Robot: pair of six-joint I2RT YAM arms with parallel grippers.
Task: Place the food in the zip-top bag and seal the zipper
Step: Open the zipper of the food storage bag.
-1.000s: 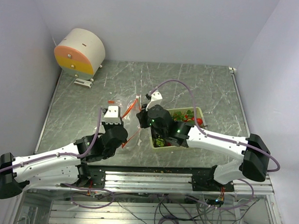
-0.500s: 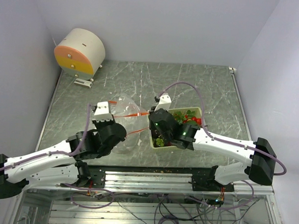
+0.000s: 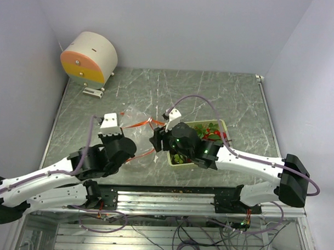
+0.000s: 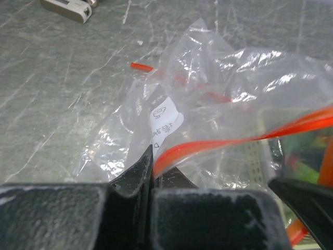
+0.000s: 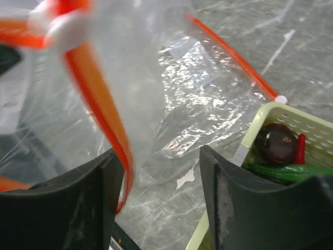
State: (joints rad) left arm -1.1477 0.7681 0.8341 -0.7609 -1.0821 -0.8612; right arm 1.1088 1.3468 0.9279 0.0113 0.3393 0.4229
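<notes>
Grey marbled table (image 3: pixel 239 94) between pale walls; a round cream and orange drum (image 3: pixel 88 56) stands at its far left corner, and the wrist view cuts off all but the metal foot (image 4: pixel 65 8).

Left gripper (image 4: pixel 150 172): fingers pressed together with no gap, clamped on the zipper (image 4: pixel 218 143) at the near end of the strip. The arm body hides this grip in the overhead view.

Zip-top bag (image 3: pixel 136 129): held up off the table by the left gripper, between the two grippers, mouth toward the arms. A white printed label (image 4: pixel 164 122) shows through the film; its text is too small to read.

Right gripper (image 5: pixel 161 198): fingers spread wide. The zipper passes between them, close against the inner face of the finger on the left of that view. The strip is blurred, and contact cannot be confirmed.

Basket (image 5: pixel 260 117): pale green, just right of the bag. The food (image 3: pixel 202 129) lies inside it; a dark purple piece (image 5: pixel 276 143), a red chili (image 5: pixel 302 148) and green items are visible, the rest hidden behind the finger.
</notes>
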